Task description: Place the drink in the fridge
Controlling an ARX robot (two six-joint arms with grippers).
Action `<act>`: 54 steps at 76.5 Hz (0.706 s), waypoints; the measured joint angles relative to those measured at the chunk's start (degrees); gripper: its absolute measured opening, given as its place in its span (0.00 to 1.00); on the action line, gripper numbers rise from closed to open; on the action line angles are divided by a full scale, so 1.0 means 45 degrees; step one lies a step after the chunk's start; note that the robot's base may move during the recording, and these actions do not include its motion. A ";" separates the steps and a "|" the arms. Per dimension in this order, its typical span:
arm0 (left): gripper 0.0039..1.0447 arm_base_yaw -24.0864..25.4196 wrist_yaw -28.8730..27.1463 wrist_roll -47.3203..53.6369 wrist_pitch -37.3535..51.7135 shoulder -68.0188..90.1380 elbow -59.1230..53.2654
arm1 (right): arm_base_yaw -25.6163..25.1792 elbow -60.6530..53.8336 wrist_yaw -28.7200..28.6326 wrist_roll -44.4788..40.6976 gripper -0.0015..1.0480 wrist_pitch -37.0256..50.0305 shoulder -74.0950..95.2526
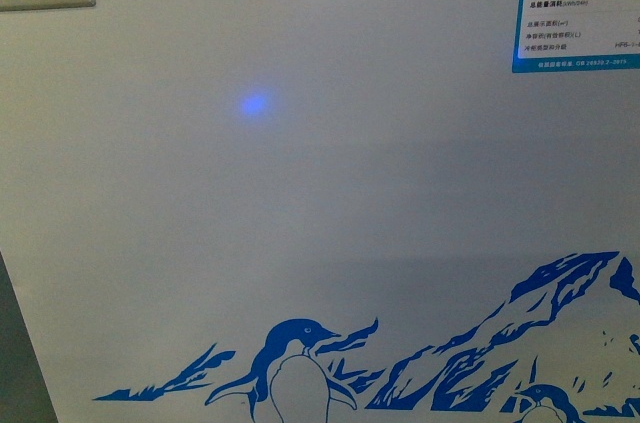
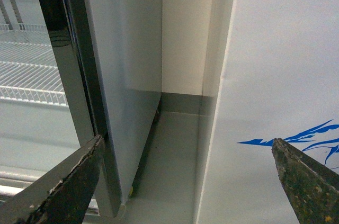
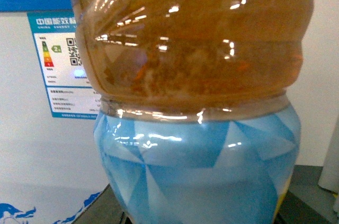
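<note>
Gaping wide beside the fridge (image 2: 286, 65), left gripper (image 2: 186, 142) is empty; drink (image 3: 196, 75) hides right gripper.

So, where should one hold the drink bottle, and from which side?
Probably at the narrow waist of the drink bottle, where amber liquid meets the blue label. It bulges above and below, which should stop slipping. It looks upright, so come level from the side.
</note>
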 joint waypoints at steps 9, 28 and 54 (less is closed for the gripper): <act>0.92 0.0000 0.0000 0.0000 0.0000 0.0000 0.0000 | -0.0029 -0.0078 0.0092 -0.0053 0.36 0.0000 -0.0015; 0.92 0.0000 0.0000 0.0000 0.0000 0.0000 0.0000 | -0.0029 -0.0078 0.0087 -0.0063 0.36 0.0000 -0.0034; 0.92 0.0000 0.0000 0.0000 0.0000 0.0000 0.0000 | -0.0029 -0.0078 0.0087 -0.0083 0.36 0.0000 -0.0034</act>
